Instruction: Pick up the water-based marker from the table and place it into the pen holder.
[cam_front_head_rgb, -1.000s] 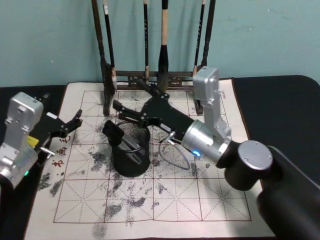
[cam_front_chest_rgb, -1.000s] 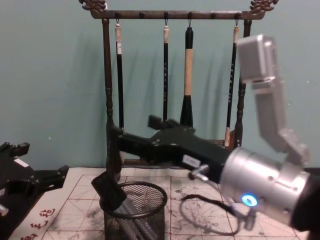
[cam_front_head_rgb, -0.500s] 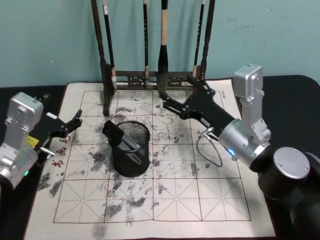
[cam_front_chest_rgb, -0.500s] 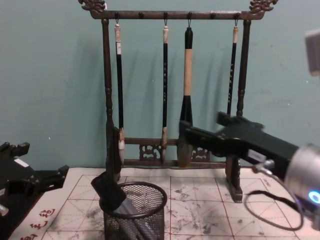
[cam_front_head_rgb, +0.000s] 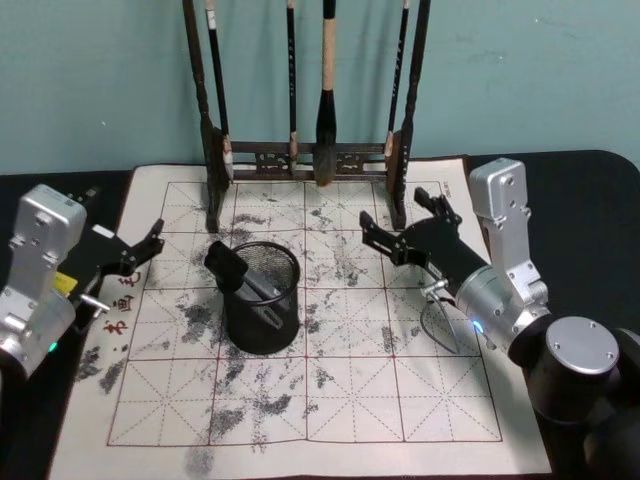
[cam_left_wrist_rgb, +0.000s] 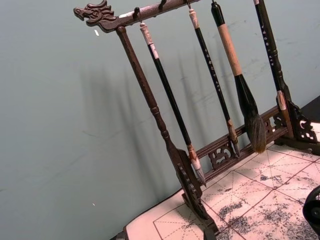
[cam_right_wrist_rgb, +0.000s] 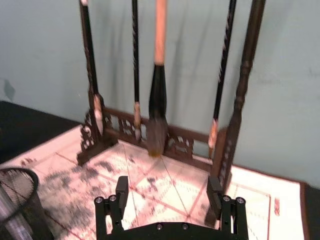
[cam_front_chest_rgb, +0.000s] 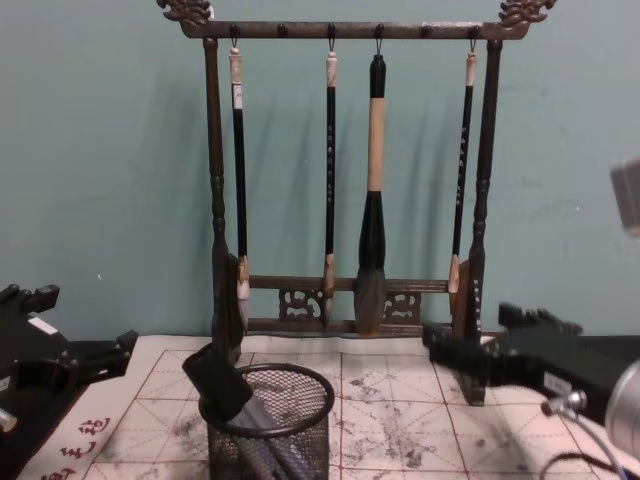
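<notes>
Right gripper (cam_front_head_rgb: 402, 228) has pulled back to mid-right of head frame, fingers released, empty. Water-based marker (cam_front_head_rgb: 237, 273) sits in pen holder (cam_front_head_rgb: 262, 312), cap sticking out. Left gripper (cam_front_head_rgb: 140, 248) parked left edge, spread. Task looks done.

I see the marker (cam_front_head_rgb: 240, 274) standing tilted inside the pen holder (cam_front_head_rgb: 262, 300), its chunky black cap poking up over the rim on my left side and the grey barrel slanting down into the cup. The holder is a round black mesh cup, upright on the table (cam_front_head_rgb: 330, 390), left of centre on the smudged grid mat.
</notes>
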